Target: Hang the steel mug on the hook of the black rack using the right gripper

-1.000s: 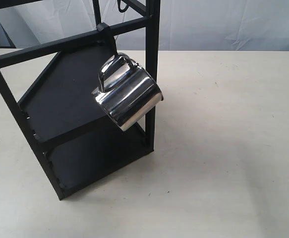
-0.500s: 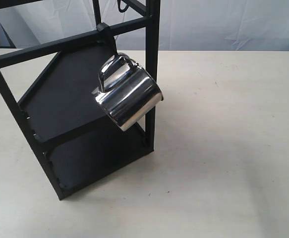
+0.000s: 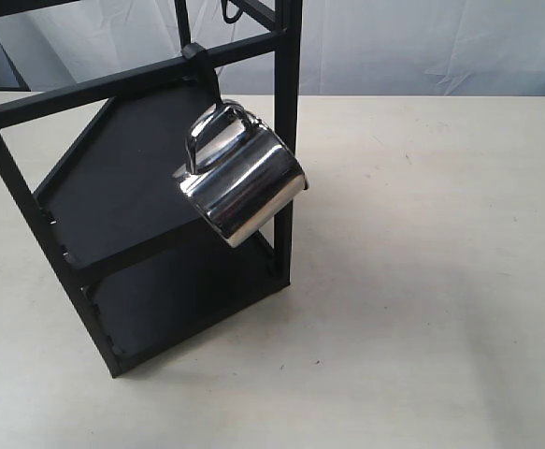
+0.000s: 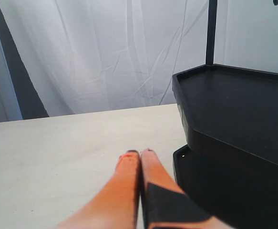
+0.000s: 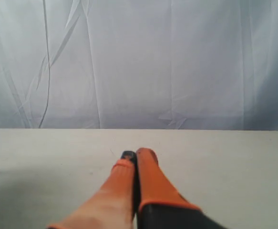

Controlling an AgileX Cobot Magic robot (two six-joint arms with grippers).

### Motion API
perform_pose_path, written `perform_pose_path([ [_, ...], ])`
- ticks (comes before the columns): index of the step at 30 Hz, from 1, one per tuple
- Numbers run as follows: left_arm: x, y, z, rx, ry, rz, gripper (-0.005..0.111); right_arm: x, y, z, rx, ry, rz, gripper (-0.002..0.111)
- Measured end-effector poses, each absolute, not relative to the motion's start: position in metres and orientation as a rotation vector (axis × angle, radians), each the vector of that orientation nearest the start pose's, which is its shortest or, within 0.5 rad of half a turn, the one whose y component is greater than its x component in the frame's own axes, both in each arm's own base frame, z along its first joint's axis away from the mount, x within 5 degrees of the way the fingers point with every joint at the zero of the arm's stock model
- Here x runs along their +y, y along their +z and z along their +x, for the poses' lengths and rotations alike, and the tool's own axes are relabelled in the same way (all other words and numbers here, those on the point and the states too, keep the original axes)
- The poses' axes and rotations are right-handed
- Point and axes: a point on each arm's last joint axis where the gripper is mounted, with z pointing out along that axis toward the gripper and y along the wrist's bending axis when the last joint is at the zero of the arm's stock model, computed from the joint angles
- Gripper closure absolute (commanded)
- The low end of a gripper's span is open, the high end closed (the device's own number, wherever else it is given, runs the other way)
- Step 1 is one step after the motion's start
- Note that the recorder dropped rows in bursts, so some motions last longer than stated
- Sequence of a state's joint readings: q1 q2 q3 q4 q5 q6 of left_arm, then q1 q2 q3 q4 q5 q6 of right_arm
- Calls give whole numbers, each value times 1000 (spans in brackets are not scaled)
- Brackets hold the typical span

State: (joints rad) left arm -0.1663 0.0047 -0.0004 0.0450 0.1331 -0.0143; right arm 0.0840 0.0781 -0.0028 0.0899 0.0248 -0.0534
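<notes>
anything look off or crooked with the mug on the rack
Nothing is damaged or spilled. The steel mug hangs by its handle from the hook on the black rack, tilted with its mouth facing down and outward, as expected for a hung mug. Both pincers are shut and well away from it.

Both grippers closed and empty, seen only from their own wrist cameras.

The left gripper (image 4: pixel 139 153) has its two orange-red fingers (image 4: pixel 124 183) pressed together, tips meeting, nothing between them. The right gripper (image 5: pixel 135 154) shows the same: orange-red fingers (image 5: pixel 150 179) flush against each other, holding nothing. Neither arm appears in the exterior view.
</notes>
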Motion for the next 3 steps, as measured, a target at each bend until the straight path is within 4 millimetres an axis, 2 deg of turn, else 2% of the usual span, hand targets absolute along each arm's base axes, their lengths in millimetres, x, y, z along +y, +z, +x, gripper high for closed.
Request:
perform_pose_path([
  [3, -9, 201, 56, 1614, -100, 155, 105, 4, 202, 63, 1644, 43, -76, 109],
])
